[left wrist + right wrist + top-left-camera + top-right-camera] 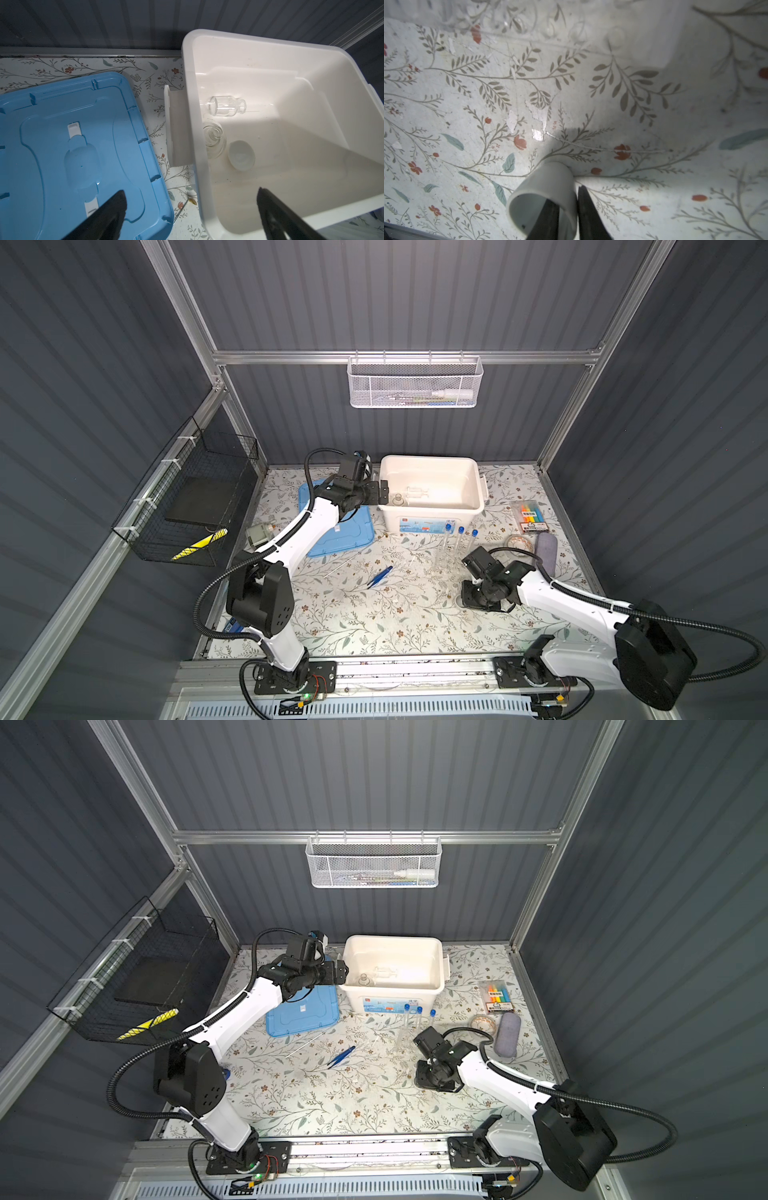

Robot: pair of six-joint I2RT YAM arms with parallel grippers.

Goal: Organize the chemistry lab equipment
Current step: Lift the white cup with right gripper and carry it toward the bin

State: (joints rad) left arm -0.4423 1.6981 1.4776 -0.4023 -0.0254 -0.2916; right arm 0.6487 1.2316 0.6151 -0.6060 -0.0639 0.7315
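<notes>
My right gripper (566, 195) is shut on the wall of a small white dish (548, 180), with one finger inside it and one outside. The dish is tipped, low over the floral table at the front right (460, 602). Three blue-capped test tubes (460, 531) stand in the clear rack (446, 560) just behind it. Blue tweezers (380, 576) and the thin rod (340, 566) lie mid-table. My left gripper (191, 191) is open over the white bin's left rim (188, 83). The bin holds two clear flasks (227, 105) and another white dish (242, 154).
The blue lid (345, 535) lies left of the bin, under my left arm. A grey motor (259, 533) sits at the left edge. A marker pack (530, 512), a tape roll (518, 542) and a grey case (546, 551) lie at the right. A black wire basket (187, 506) hangs on the left wall.
</notes>
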